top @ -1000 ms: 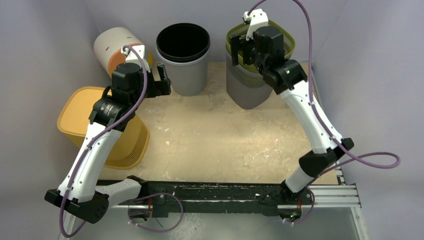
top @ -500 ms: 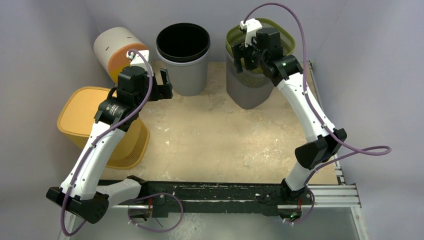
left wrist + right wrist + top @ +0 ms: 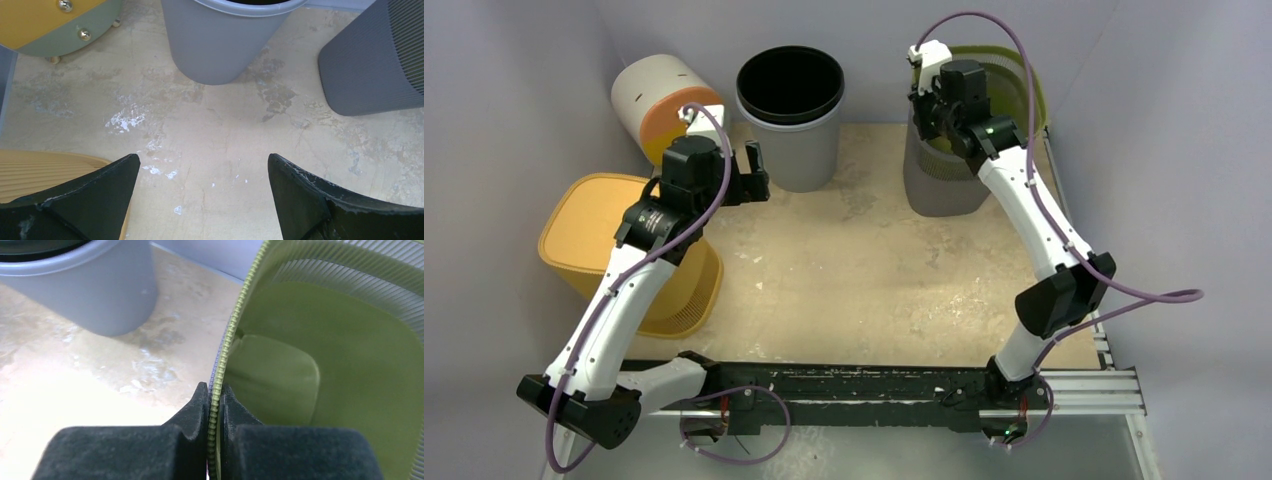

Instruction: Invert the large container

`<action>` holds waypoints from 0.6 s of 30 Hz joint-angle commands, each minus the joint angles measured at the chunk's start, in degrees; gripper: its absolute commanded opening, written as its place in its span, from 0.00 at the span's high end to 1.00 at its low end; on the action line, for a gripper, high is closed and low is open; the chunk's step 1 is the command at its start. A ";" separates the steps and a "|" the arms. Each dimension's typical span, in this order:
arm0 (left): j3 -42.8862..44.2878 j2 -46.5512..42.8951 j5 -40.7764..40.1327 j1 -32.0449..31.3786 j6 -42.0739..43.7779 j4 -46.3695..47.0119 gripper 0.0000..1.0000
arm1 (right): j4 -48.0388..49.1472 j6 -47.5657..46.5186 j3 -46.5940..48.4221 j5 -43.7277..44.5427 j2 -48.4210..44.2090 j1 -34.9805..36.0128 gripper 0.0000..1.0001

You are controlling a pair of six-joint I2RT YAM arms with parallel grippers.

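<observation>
The large container (image 3: 946, 186), a ribbed grey bin with a green inside (image 3: 350, 365), stands at the back right of the table, leaning toward the right wall. My right gripper (image 3: 926, 102) is shut on its near-left rim. In the right wrist view the beaded green edge (image 3: 226, 345) runs between the two black pads, one outside and one inside the bin, and the gripper (image 3: 215, 390) pinches it tight. My left gripper (image 3: 750, 168) hangs open over the bare table, left of centre. Nothing lies between its fingers (image 3: 204, 165). The bin's grey wall (image 3: 370, 65) shows at that view's right edge.
A round grey bin (image 3: 790, 100) with a black inside stands at the back middle, close beside the container (image 3: 225, 40). A white and orange cylinder (image 3: 656, 98) lies at the back left. A yellow ribbed bin (image 3: 614, 250) sits bottom-up under the left arm. Grey walls enclose three sides.
My right gripper dropped onto the container's rim and shut on it. The container has shifted and tipped to the right. The left arm moved only slightly.
</observation>
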 commanded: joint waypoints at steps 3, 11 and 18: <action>-0.33 -1.59 -0.68 -0.12 -0.54 2.36 0.04 | 1.66 0.11 3.94 2.75 -2.77 -1.08 1.00; -0.37 -2.09 -0.45 -0.19 -0.56 2.11 0.04 | -11.96 -1.32 30.10 4.61 3.34 -1.03 1.00; -0.56 -2.22 -0.64 -0.14 -0.19 1.75 0.04 | -11.06 -2.77 29.77 7.08 -0.66 -1.04 1.00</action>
